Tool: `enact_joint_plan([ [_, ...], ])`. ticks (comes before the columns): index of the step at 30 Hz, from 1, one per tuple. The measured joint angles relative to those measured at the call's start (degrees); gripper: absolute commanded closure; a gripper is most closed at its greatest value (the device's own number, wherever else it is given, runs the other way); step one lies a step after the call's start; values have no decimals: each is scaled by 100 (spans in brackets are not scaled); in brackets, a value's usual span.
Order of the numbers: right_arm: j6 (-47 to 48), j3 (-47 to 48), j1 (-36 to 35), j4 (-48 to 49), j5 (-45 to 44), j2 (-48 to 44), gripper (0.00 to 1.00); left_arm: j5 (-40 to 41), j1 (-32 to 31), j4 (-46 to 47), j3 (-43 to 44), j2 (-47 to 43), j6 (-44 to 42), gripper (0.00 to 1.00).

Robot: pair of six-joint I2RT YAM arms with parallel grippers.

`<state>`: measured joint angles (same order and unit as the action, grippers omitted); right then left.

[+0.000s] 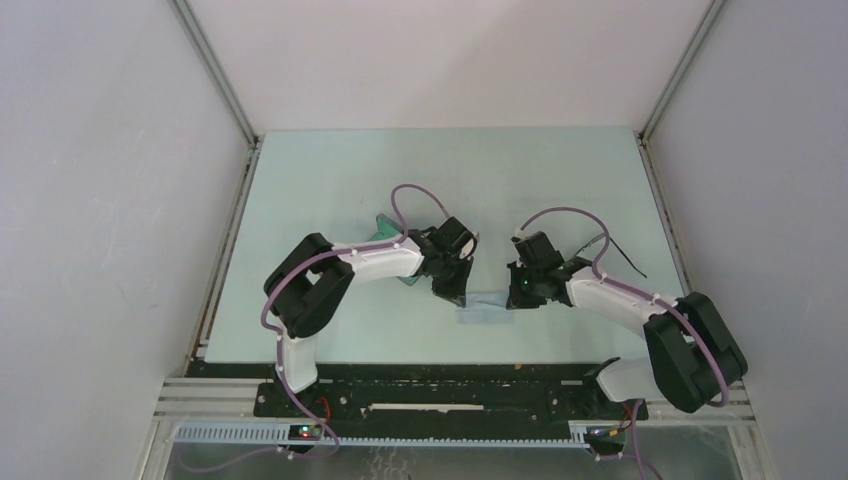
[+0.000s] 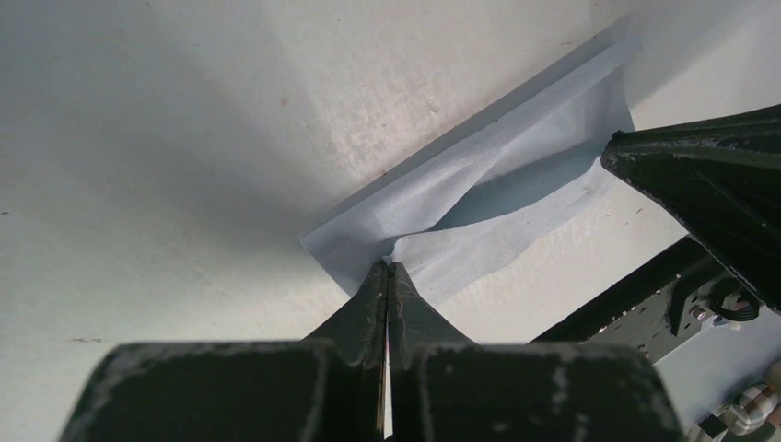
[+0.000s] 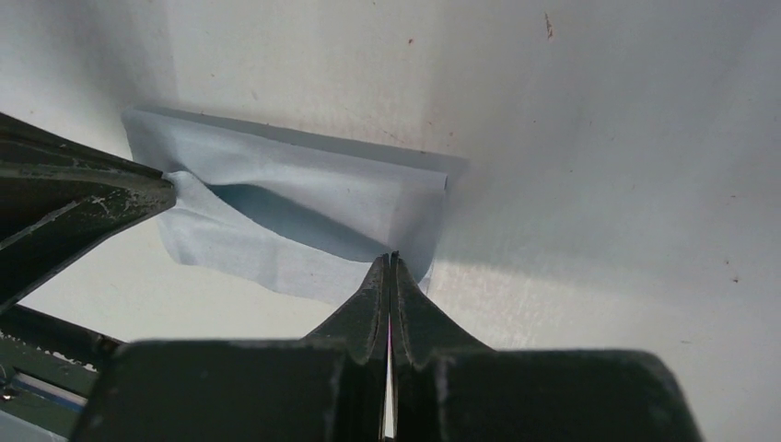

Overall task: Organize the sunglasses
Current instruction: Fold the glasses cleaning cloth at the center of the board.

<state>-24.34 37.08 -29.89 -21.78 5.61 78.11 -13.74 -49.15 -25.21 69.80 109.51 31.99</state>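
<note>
The cloth (image 1: 480, 312) is shown pinched at opposite edges by the closed left end effector (image 2: 389, 269) and right end effector (image 3: 392, 260), while the sunglasses (image 1: 627, 260), seen only as a thin black wire right of the cloth, are judged light, fragile and best gripped at the bridge.

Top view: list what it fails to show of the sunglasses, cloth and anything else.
Sunglasses: top view, only thin black lines past the right arm; lenses too small to tell.
Greenish thing: top view, mostly hidden behind the left arm.
Cloth: top view, ends under left claw and right claw.
</note>
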Motion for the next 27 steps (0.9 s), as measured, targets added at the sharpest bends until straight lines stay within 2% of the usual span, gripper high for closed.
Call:
enact_joint_plan([
  [16,-26,4,-68,-74,-105,-337,100,2,0,-107,94,-2,-4,100],
  [17,-26,4,-68,-74,-105,-341,98,2,0,-107,94,-2,-2,100],
  [20,-35,4,-70,-74,-94,-341,80,2,0,-105,94,-2,-2,100],
  [27,48,4,-142,-74,7,-317,73,4,2,-208,173,0,-13,100],
])
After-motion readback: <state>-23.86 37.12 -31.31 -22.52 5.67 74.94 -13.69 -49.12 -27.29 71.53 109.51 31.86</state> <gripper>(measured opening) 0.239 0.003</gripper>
